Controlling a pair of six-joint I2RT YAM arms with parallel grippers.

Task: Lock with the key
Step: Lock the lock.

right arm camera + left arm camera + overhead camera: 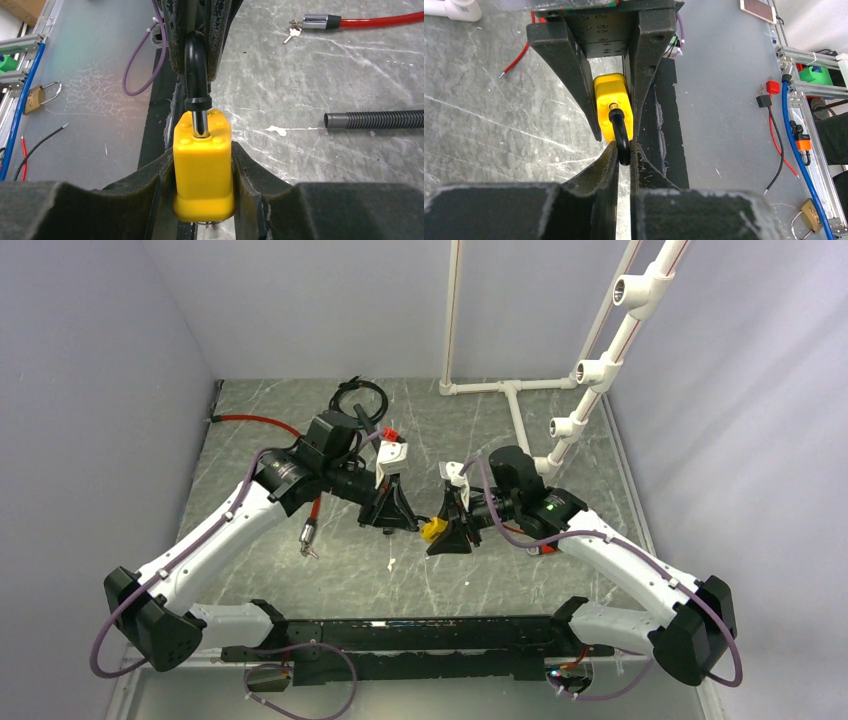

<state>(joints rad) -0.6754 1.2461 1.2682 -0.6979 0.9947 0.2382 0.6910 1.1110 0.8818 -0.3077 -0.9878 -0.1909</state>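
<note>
A yellow padlock (202,165) with a black-sleeved shackle (194,70) is held between both grippers above the table. My right gripper (202,150) is shut on the padlock's yellow body, one finger on each side. My left gripper (624,148) is shut on the top of the shackle (620,132), with the yellow body (611,97) beyond it. In the top view the padlock (433,530) sits between the left gripper (392,517) and the right gripper (448,538). A bare silver shackle leg shows above the body. A bit of metal (207,223) pokes out under the padlock's base; I cannot tell whether it is the key.
A red cable lock (262,423) lies at the left, its metal end with small keys (292,32) near the middle. A black corrugated hose (375,120) lies on the marble table. A black cable coil (358,395) and a white pipe frame (515,390) stand at the back.
</note>
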